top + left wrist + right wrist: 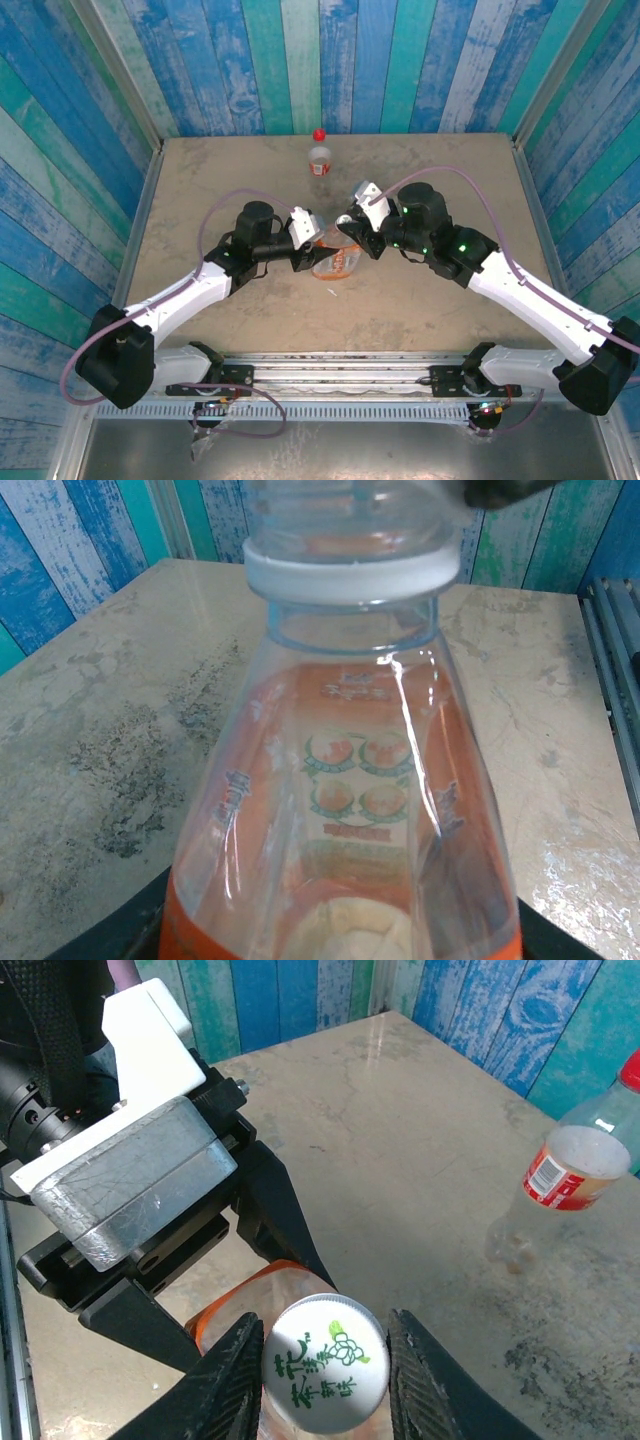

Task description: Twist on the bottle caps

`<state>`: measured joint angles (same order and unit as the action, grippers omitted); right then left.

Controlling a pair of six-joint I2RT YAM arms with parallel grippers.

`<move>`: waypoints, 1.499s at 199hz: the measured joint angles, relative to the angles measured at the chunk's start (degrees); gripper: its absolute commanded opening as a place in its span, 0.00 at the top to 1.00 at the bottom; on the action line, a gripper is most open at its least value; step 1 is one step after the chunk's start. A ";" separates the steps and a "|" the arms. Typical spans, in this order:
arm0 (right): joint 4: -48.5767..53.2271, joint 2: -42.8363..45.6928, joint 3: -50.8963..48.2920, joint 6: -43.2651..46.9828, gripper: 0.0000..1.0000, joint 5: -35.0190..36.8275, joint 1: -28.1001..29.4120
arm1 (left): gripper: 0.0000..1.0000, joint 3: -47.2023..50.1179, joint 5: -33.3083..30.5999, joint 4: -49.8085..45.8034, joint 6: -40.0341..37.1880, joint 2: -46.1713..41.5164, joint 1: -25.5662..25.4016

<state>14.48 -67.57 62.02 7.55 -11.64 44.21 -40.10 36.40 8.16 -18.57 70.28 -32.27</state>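
Wide bottle (338,262) is mid-desk (200,180), gripped high, at the upper edge of its orange part, by the left hand (310,248), which comes in from 9 o'clock. Its jaws are pressed onto the body, so it's acting as the clamp. Can't tell if the base touches the desk.

White cap (325,1365) is on the neck. The right hand (355,238) comes in from about 3 to 4 o'clock and is on it. In the right wrist view its fingers (232,1385) sit against the rim at 9 and 3 o'clock of the cap, no visible gap, so I read it as pinching the cap.

Key geometry: the bottle's long axis runs from the left hand's grip up toward the right hand, and the cap's printed top faces the right wrist camera roughly square-on. The right hand's roll axis looks well across the thread axis, so a wrist twist would tilt the cap or drag it sideways. Can't tell how far the thread is engaged.

Slim bottle (319,160) stands at 12 o'clock near the far desk edge, well apart from both hands, with its red cap (319,134) on top.
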 measured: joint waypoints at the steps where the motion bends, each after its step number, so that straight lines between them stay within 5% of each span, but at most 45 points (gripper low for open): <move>1: 0.00 0.00 0.00 0.04 0.67 0.00 0.00 | 0.47 0.00 0.00 0.00 0.00 0.00 0.00; 139: 4.50 0.02 4.07 -4.17 0.74 0.83 0.22 | 0.47 4.46 -1.01 9.14 1.75 3.93 -0.13; 222: 21.20 -8.33 16.33 -10.91 0.73 7.69 0.20 | 0.47 8.85 -4.42 16.92 0.83 9.60 -2.32; 299: 28.26 -12.96 18.38 -14.32 0.73 6.27 -0.55 | 0.47 10.56 -4.66 22.34 0.79 11.43 -2.34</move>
<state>42.74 -80.53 80.40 -6.76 -5.37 43.66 -29.54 31.75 30.50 -17.78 81.71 -34.61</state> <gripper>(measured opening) 0.307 0.537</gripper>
